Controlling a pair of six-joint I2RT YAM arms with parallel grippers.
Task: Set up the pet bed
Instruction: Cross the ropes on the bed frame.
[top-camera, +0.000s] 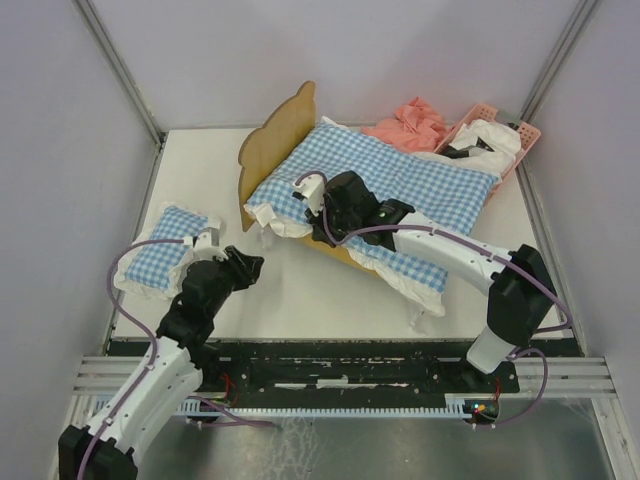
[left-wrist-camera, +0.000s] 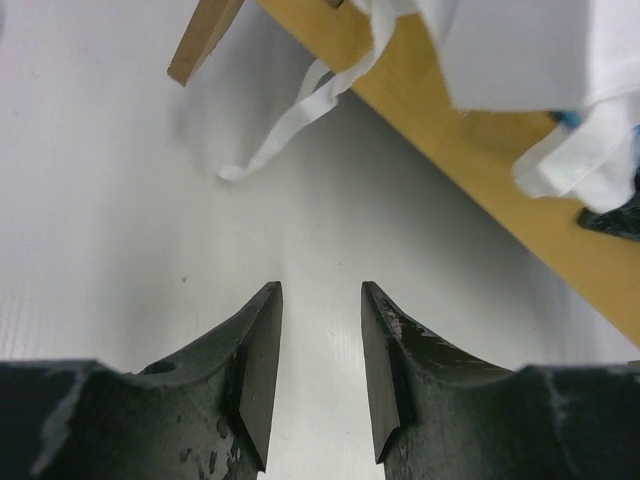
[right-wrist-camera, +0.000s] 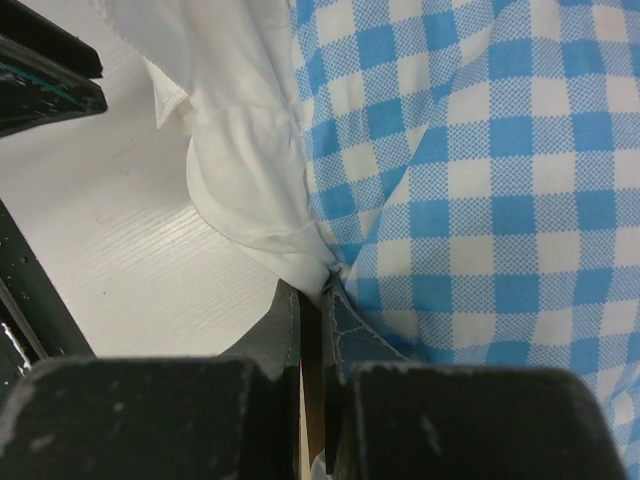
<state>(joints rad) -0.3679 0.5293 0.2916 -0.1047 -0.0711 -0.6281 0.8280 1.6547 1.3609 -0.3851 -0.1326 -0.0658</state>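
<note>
The pet bed (top-camera: 275, 135) stands at the table's middle back, its wavy wooden headboard to the left. A blue-and-white checked cushion (top-camera: 400, 180) with a white frill covers it. My right gripper (top-camera: 325, 215) is at the bed's near-left side. In the right wrist view, my right gripper (right-wrist-camera: 312, 295) is shut on the cushion's edge, above the thin wooden side rail (right-wrist-camera: 312, 380), with the frill (right-wrist-camera: 240, 170) bunched at the tips. My left gripper (top-camera: 252, 265) hovers open over bare table in front of the bed. The left wrist view shows my left gripper (left-wrist-camera: 320, 300) with nothing between its fingers and the side rail (left-wrist-camera: 480, 170) ahead.
A small checked pillow (top-camera: 160, 250) lies at the left, beside my left arm. A pink basket (top-camera: 495, 135) with white cloth and a pink cloth (top-camera: 410, 122) sit at the back right. A white tie strap (left-wrist-camera: 290, 125) hangs from the cushion onto the table.
</note>
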